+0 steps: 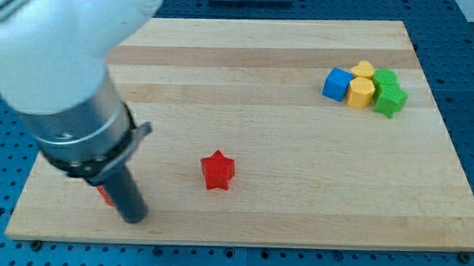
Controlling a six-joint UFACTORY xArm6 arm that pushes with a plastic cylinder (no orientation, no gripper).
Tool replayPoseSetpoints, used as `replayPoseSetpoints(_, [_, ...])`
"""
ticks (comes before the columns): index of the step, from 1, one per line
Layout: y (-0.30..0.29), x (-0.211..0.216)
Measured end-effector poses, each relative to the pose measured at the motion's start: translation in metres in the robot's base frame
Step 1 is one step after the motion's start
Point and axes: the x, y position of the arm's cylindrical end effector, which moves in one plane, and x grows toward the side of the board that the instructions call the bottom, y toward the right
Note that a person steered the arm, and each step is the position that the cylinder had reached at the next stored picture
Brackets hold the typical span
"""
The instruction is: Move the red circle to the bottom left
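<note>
Mostly hidden, a red block is touched by my tip, bottom-left of desk; no gripper is fitted.

At the board's bottom left, my tip stands just right of a largely hidden block. A star block lies right of both. Five blocks cluster, touching, at top right.

Pale wood board, smooth matt; blocks plastic-looking.
</note>
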Motion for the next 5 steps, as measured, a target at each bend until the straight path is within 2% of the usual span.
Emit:
replayPoseSetpoints(3, [-0.014,-0.042])
replayPoseSetpoints(5, [-0.061,-0.048])
